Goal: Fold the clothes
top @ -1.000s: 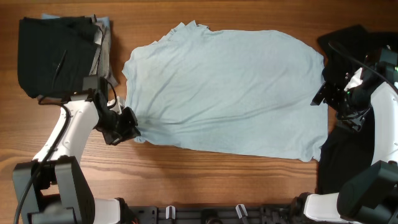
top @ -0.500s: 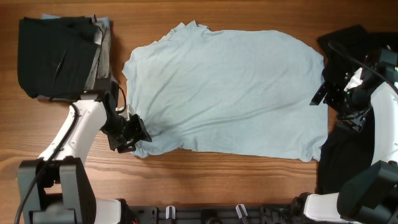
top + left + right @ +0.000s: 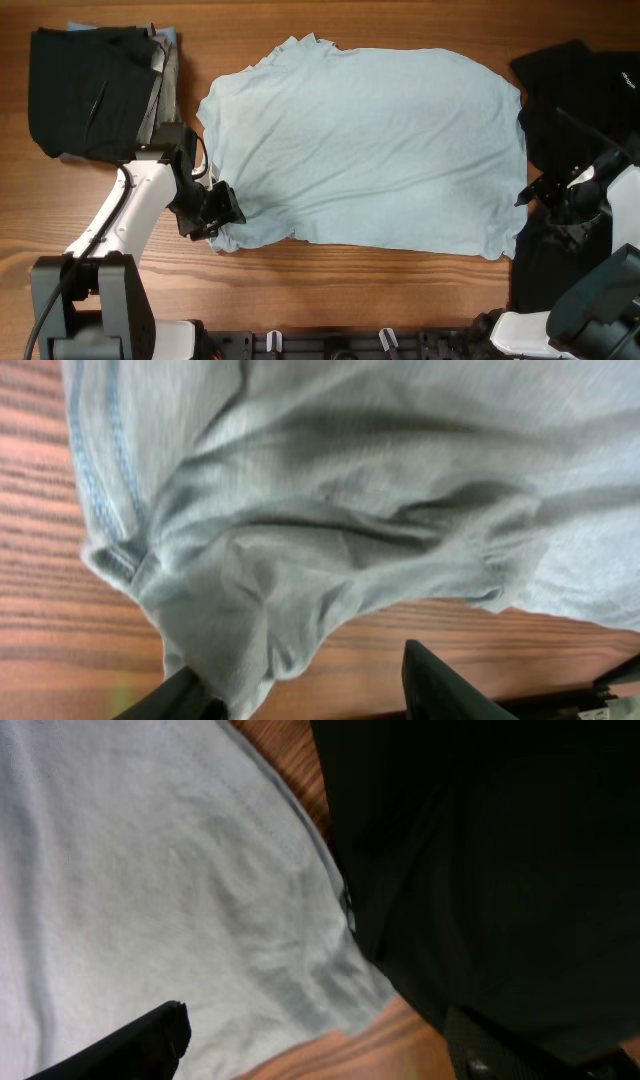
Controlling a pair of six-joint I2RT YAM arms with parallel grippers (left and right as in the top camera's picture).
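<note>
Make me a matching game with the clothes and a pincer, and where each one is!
1 light-blue T-shirt
2 folded dark pile
3 left pincer
4 loose black garment

A far left corner of the table
B at the T-shirt's near left corner
C spread out in the middle
D right edge of the table

Pairs: 1-C, 2-A, 3-B, 4-D

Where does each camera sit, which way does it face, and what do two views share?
Overhead: above the table, facing straight down; shows left tool, right tool.
Left wrist: on the left arm, facing down at the bunched light-blue T-shirt; fingertips show.
Right wrist: facing down at shirt hem beside black garment; fingertips show.
Shared: both wrist views see that T-shirt.
</note>
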